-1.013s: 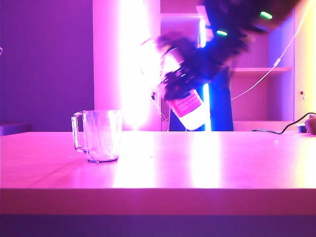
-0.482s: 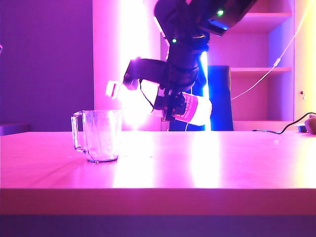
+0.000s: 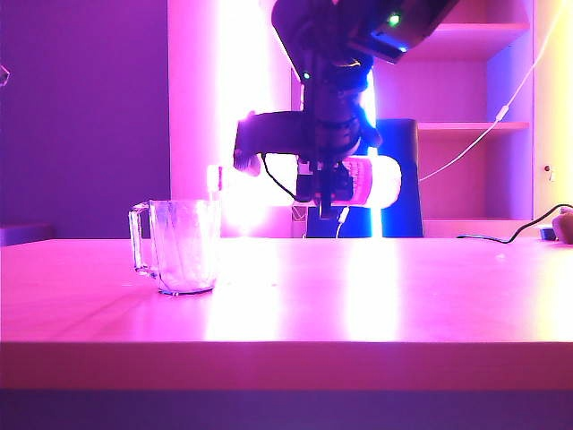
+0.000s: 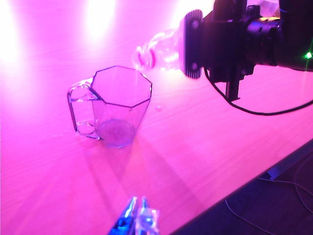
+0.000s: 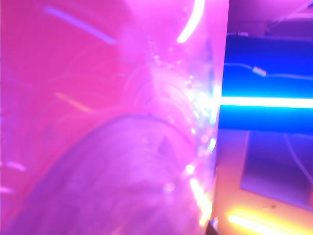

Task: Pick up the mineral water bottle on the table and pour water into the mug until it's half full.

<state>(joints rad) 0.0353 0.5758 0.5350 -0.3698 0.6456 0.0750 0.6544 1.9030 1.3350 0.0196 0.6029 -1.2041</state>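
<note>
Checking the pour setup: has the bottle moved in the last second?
Yes. The mineral water bottle tipped to horizontal, its neck swinging left toward the mug.

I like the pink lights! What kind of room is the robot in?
Probably an office or lab room. There is a wooden table with a glass mug on it, wall shelves and a dark chair behind it. The right pincer holds a water bottle level beside the mug.

The counter [image 3: 376,296] is a broad, smooth wooden slab washed in pink light. On it the clear glass mug [image 3: 182,245] stands upright toward the left, handle pointing left. A dark cable [image 3: 501,235] lies along its far right edge.
</note>
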